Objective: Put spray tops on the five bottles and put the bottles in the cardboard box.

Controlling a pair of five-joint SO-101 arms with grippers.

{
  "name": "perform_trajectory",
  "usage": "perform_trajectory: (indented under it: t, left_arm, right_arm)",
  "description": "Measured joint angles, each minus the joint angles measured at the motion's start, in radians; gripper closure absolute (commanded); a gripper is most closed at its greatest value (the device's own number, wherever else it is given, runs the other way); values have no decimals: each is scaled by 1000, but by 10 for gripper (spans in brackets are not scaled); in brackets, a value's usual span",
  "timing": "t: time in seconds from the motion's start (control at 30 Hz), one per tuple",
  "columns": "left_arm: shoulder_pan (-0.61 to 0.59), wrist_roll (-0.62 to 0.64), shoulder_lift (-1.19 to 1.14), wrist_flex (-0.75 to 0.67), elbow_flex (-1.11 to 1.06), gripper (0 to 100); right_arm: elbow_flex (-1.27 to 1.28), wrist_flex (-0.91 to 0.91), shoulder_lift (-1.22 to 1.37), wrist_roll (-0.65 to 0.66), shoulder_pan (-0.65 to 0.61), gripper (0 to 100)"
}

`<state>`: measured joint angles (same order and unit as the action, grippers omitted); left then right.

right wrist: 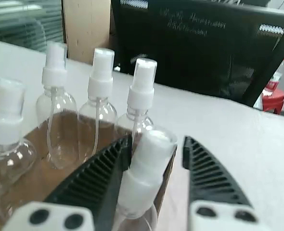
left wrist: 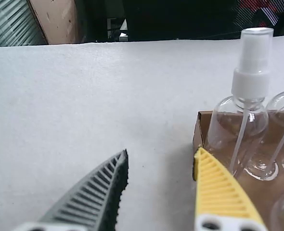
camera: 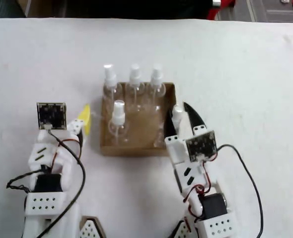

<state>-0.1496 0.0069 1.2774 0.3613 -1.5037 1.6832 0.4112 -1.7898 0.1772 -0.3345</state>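
The fifth bottle (right wrist: 142,185) stands at 4 o'clock of the cardboard box (camera: 131,149), between the parted jaws of the right end effector (right wrist: 156,140). It is probably light, slick and tippy, so grip the neck. The left end effector (left wrist: 161,155) gapes empty.

End effector (left wrist: 161,153) spread wide, capped bottle (left wrist: 240,120), cardboard box (left wrist: 198,132) corner

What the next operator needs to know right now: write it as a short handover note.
Left tool: open, empty, over the table beside the cardboard box.
Right tool: open around the fifth bottle, at the box's right wall.
Done: spray tops on all five; four bottles stand in the box.
To do: check the fifth sits inside, then withdraw.
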Motion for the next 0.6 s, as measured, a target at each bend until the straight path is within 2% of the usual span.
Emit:
perform_trajectory:
  t: [0.33,0.6]
  left_arm:
    - [0,0,0,0,0,793]
    - [0,0,0,0,0,793]
  right_arm:
    - [-5,20,-11,0,0,773]
    - [-140,264,-17,0,-2,772]
